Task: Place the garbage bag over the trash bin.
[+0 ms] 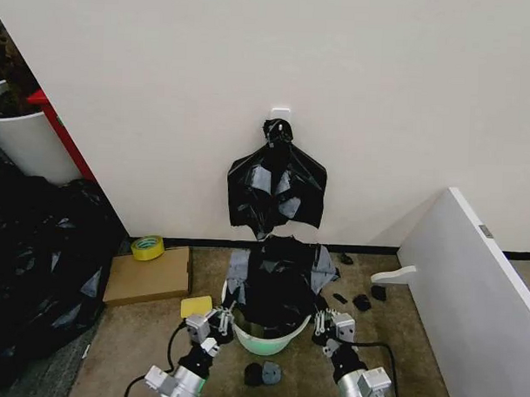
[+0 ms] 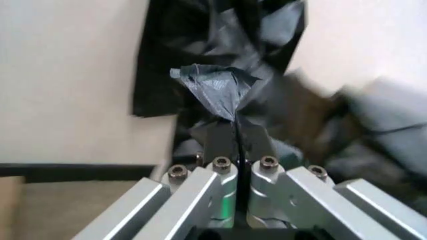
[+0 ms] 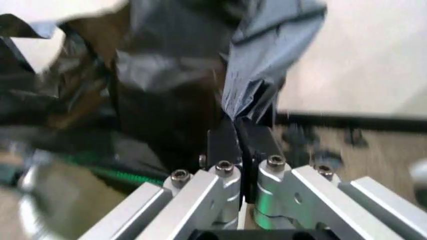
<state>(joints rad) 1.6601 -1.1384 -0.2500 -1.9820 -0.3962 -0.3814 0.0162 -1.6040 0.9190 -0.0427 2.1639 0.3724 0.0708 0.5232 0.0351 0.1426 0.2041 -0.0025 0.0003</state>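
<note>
The garbage bag (image 1: 275, 282) hangs open as a glossy black sheet above the trash bin (image 1: 264, 342), whose cream rim and pale green lower part show under it. My left gripper (image 1: 223, 321) is at the bin's left side and my right gripper (image 1: 323, 323) is at its right side, each pinching an edge of the bag. In the left wrist view the left gripper (image 2: 235, 127) is shut on a bunched point of the bag (image 2: 213, 87). In the right wrist view the right gripper (image 3: 235, 125) is shut on a grey-sheened fold of the bag (image 3: 267, 50).
A knotted bundle of black bags (image 1: 274, 186) hangs on the wall behind the bin. A heap of black sheeting (image 1: 37, 251) and a white cylinder with a red edge (image 1: 23, 142) stand left. A cardboard box (image 1: 149, 277) with a tape roll (image 1: 147, 247) and a white board (image 1: 471, 293) flank the bin.
</note>
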